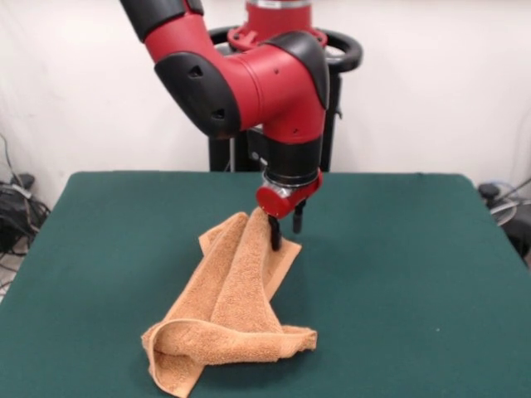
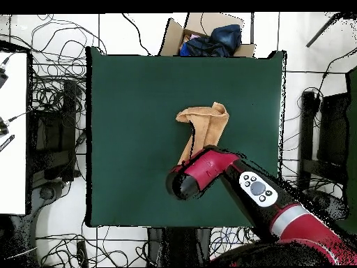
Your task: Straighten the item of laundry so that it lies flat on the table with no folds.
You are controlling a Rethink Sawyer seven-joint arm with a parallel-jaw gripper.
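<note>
The item of laundry (image 1: 236, 311), an orange-tan towel, lies crumpled in long folds on the green table (image 1: 398, 274). Its near end is bunched and curled over. Its far end rises in a narrow ridge to my gripper (image 1: 285, 230). The gripper points down over that far end and is open, its two black fingers apart. One fingertip (image 1: 274, 236) touches the towel's raised edge, and no cloth shows between the fingers. From overhead, the towel (image 2: 206, 125) runs as a narrow strip from mid-table toward the arm's wrist (image 2: 187, 183), which hides its end and the gripper.
A cardboard box (image 2: 174, 35) holding dark blue cloth stands just beyond the table edge opposite the robot. Cables cover the floor around the table. A white surface (image 2: 12, 132) stands at the overhead view's left edge.
</note>
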